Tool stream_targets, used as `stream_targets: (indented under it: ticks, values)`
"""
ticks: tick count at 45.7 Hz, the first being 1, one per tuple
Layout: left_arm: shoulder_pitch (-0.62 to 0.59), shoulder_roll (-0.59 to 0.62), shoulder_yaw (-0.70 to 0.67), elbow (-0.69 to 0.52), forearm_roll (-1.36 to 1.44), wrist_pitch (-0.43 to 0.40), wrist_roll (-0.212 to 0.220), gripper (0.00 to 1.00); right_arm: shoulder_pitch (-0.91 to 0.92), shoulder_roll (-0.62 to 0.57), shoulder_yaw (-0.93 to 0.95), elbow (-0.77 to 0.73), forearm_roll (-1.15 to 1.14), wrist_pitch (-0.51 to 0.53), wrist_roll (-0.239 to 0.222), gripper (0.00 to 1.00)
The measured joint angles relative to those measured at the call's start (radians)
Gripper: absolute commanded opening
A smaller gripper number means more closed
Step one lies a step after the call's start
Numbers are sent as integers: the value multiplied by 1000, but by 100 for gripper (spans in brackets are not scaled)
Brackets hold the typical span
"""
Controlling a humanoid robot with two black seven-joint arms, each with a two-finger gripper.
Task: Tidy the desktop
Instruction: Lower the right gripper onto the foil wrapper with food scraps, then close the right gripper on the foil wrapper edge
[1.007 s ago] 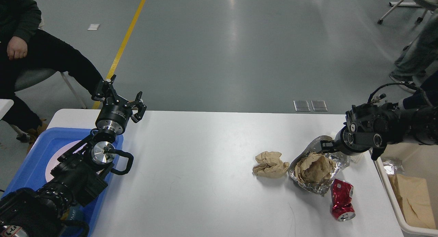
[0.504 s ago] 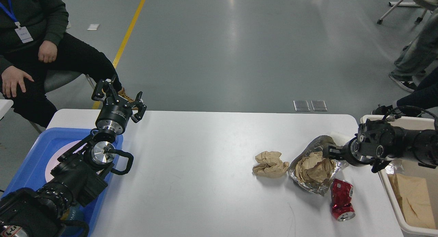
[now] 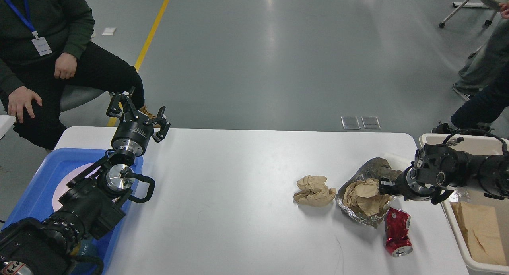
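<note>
Reaching into crumpled litter on a smooth white top

Spreading across the lower part of the head view, the desktop (image 3: 238, 195) is a wide, matte white slab with rounded corners, bare over most of its middle. The litter lies toward its right end. A wad of creased tan paper (image 3: 314, 191) sits by itself, and just to its right a sheet of wrinkled silver foil (image 3: 368, 169) curls up like a shallow bowl around a second crumpled brown paper (image 3: 364, 196). Next to the foil's near edge lies a crushed red can (image 3: 397, 232), dented along its length, its silver end facing the viewer.

The right gripper (image 3: 385, 186) comes in low from the right, its dark tip at the rim of the foil and against the brown paper; its fingers are closing on the foil. The left gripper (image 3: 137, 110) points level above the far left edge, its two black fingers spread and holding nothing.

A glossy blue tray (image 3: 47, 175) rests on the left end under the left arm. A beige bin (image 3: 457, 227) with thin plastic walls stands off the right end, flat brown paper inside
</note>
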Motion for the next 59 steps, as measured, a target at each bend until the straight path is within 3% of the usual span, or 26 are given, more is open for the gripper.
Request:
stream_targets:
  ticks: [22,30,39,50,59]
  values:
    - [0,0,0,0,0,0,0,96,19,-7,34,-5,-5,17,1,0]
    - [0,0,0,0,0,0,0,96,69,-10,26,5,-13,80,1,0]
    - [0,0,0,0,0,0,0,96,166,-8,4,23,-21,232,-4,0]
    - [0,0,0,0,0,0,0,96,341,-24,-16,107,-74,434,-43,0]
    - [0,0,0,0,0,0,0,96,581,-70,-91,212,-84,621,-48,0]
